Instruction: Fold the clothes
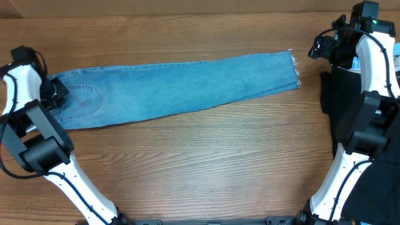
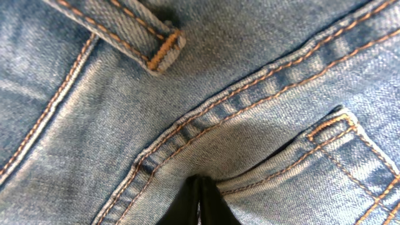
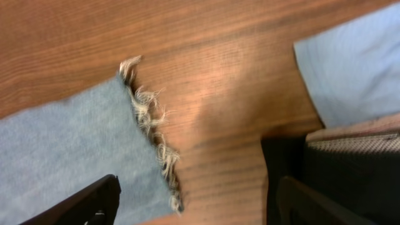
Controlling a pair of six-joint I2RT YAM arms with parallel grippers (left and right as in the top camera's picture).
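The light blue jeans lie folded lengthwise across the wooden table, waist at the left, frayed hems at the right. My left gripper is at the waist end; in the left wrist view its fingers are shut on the denim by the stitched back pocket and belt loop. My right gripper hovers open just past the hem; in the right wrist view its fingers straddle the frayed hem, not touching it.
A pile of dark clothing lies at the right edge, also in the right wrist view, with a pale blue garment beside it. Bare wooden tabletop spreads in front of the jeans.
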